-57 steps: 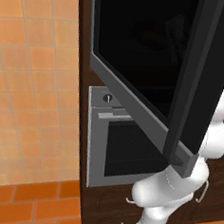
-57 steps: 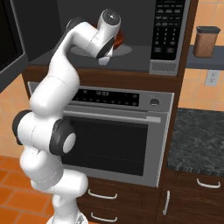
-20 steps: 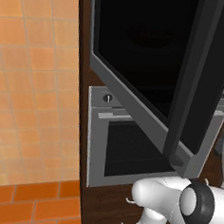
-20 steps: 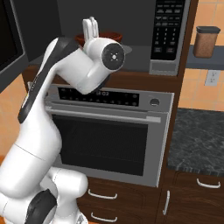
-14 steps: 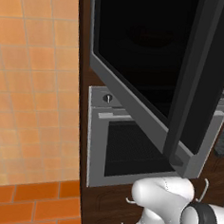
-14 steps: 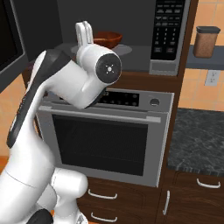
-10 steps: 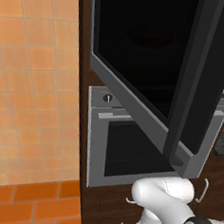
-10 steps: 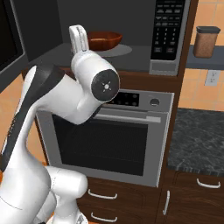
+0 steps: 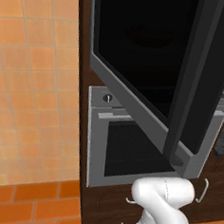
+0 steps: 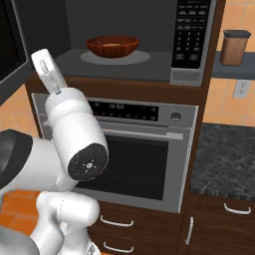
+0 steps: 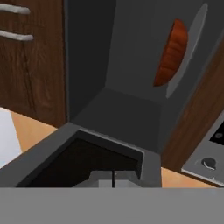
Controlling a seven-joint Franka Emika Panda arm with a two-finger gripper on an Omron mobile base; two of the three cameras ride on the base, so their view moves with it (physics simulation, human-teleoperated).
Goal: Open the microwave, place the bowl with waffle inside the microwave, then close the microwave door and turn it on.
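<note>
1. Microwave [image 10: 124,40]: the largest thing here, built into the dark cabinet above the steel oven [image 10: 134,149]. Its cavity stands open, its keypad at 3 o'clock of the opening in the right base view.

2. Microwave door [image 9: 150,74]: swung wide open, its black glass panel standing out from the cabinet with the dark vertical handle bar [image 9: 185,81] along its free edge. In the hand view the door's grey-edged frame [image 11: 83,153] lies at 6 o'clock, just ahead of the fingertips, its long edge running roughly 8 to 3 o'clock across the picture.

3. Gripper [image 10: 47,69]: held up near the left edge of the opening in the right base view, its jaws clenched together with nothing between them. The camera there is rolled on its side.

4. Bowl [image 10: 112,46]: already inside, sitting on the round turntable plate [image 10: 142,59], at about 2 o'clock from the gripper and well apart from it. I cannot make out the waffle.

5. Judgement: placing looks done, so the next step is closing. The door lies on the gripper's 9 o'clock side, so the closed fingers must get onto its outer face and push toward 3 o'clock. The risk is slipping off the door's edge.
</note>
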